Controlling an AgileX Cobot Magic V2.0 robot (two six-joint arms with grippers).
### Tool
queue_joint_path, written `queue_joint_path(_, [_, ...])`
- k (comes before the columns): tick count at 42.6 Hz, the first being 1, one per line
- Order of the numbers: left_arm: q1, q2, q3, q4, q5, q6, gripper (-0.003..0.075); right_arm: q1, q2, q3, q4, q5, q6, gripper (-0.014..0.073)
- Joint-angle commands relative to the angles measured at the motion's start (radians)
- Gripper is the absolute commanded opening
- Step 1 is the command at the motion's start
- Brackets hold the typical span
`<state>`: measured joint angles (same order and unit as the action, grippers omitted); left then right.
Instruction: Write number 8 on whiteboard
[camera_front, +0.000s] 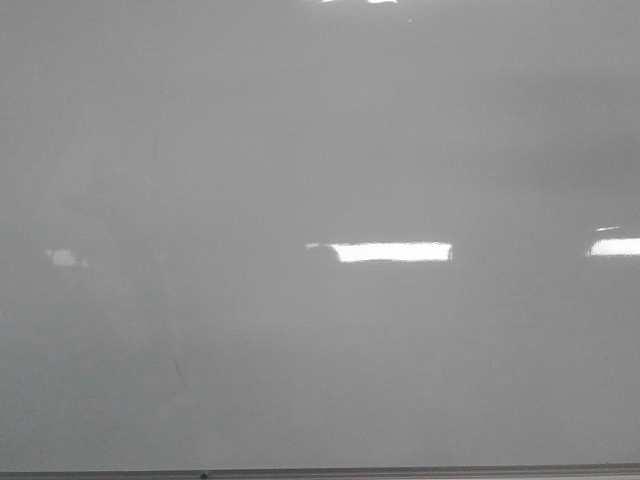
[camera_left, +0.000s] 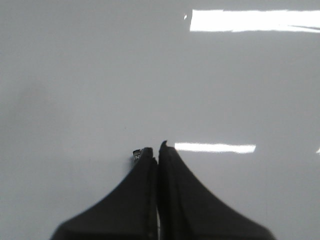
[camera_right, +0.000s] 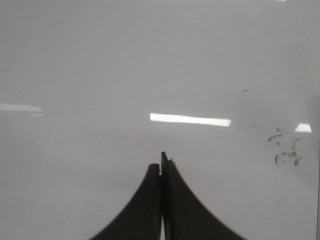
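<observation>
Seen from the front: a glossy pale grey whiteboard filling the frame, thin metal bottom edge along six o'clock. Bright glare patches just below centre, more at three and nine o'clock. No arm visible here, and no marker figure to be made out anywhere on the board; only a faint dark streak toward seven o'clock.

From the left wrist: left gripper clenched, dark fingers pressed together, with a small dark tip poking out beside them; whether it belongs to something gripped, impossible to tell. Board surface blank ahead.

From the right wrist: right gripper likewise pinched closed, with nothing seen between the fingers. Scattered dark smudges on the board off toward three o'clock, well apart from the fingertips, forming no readable digit.
</observation>
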<state>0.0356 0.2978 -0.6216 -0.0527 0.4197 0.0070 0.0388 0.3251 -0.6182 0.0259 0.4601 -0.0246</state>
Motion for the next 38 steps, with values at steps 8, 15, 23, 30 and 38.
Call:
queue_joint_path(8, [-0.006, 0.15, -0.059, -0.009, 0.029, 0.007, -0.0021, -0.001, 0.198, -0.098, 0.033, -0.073, -0.01, -0.0069])
queue_joint_path(15, [-0.006, 0.192, -0.045, -0.011, 0.027, 0.007, -0.0021, -0.001, 0.273, -0.091, 0.033, -0.074, -0.01, -0.0069])
queue_joint_path(23, [-0.006, 0.231, -0.033, -0.011, 0.029, 0.007, -0.0021, -0.001, 0.358, -0.09, 0.032, -0.053, -0.01, -0.0066])
queue_joint_path(30, [-0.006, 0.264, -0.033, -0.001, 0.049, 0.007, 0.0001, -0.001, 0.416, -0.09, 0.008, -0.013, -0.01, 0.0075])
queue_joint_path(38, [-0.006, 0.325, -0.033, 0.034, 0.097, 0.007, 0.032, -0.001, 0.446, -0.09, 0.004, 0.006, -0.01, 0.0452])
